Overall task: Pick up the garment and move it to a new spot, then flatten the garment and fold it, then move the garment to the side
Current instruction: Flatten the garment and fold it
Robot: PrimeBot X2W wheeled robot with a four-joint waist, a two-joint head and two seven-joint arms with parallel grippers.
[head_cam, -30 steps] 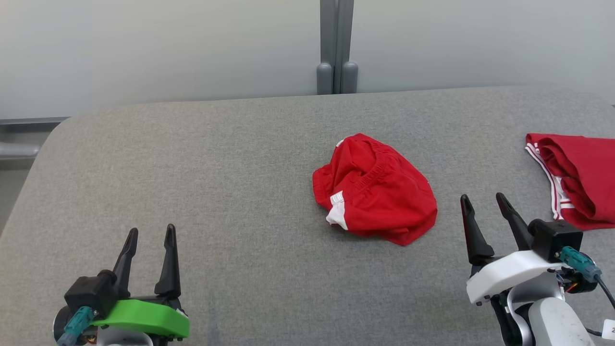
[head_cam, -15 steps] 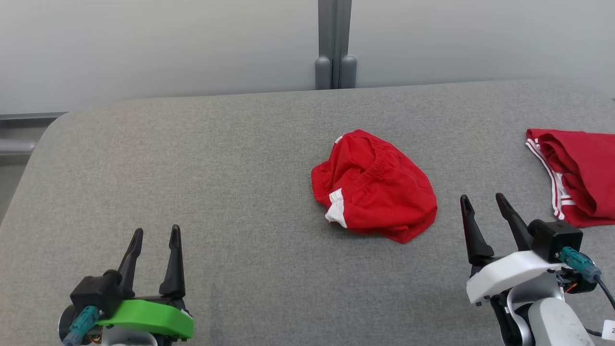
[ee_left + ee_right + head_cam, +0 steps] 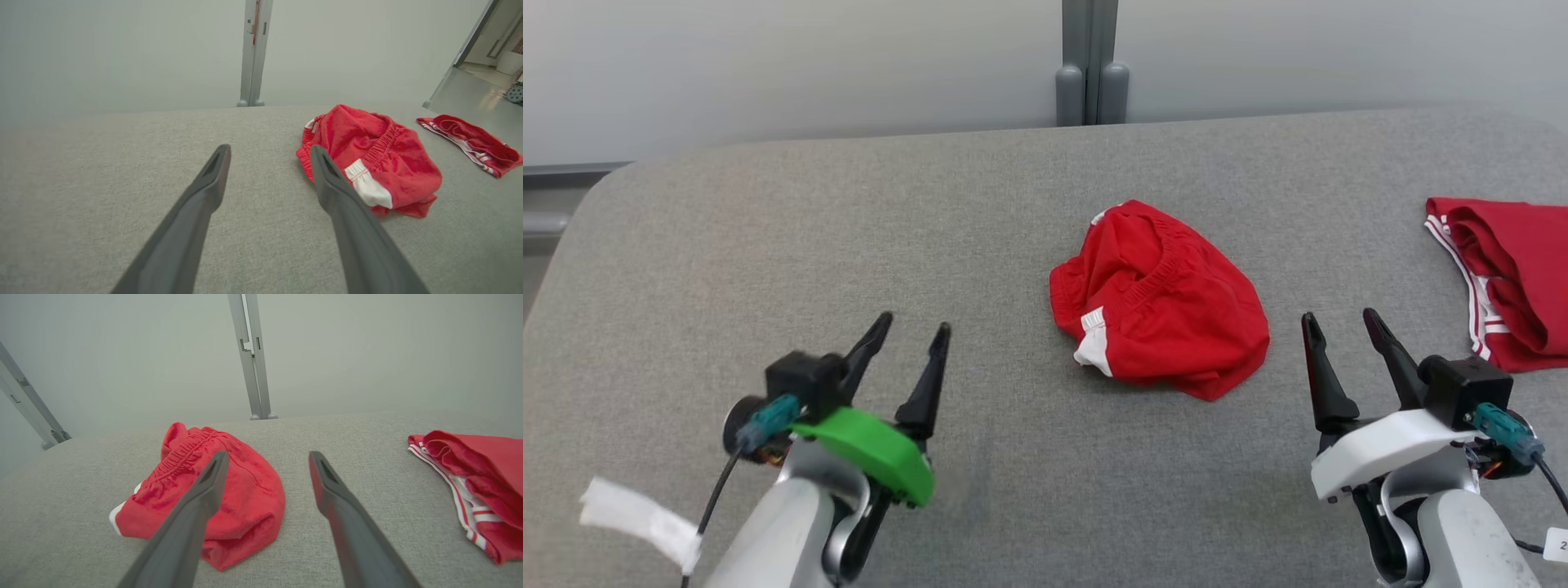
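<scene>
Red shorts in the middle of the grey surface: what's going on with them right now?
Nothing holds them yet. The crumpled red shorts lie on the grey surface, unfolded. The left end effector is open, angled toward them but short of touching. The right end effector is open too, beside them. Another red garment lies at the far right.

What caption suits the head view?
Open left tool and right tool flank crumpled red garment on grey table.

The right end effector (image 3: 267, 457) is seen with fingers spread wide, nothing held between them. A crumpled red garment (image 3: 249, 490) is laid on the grey counter (image 3: 61, 506) at left, partly hidden by one finger. A striped red cloth (image 3: 482, 465) is laid well apart at right.
</scene>
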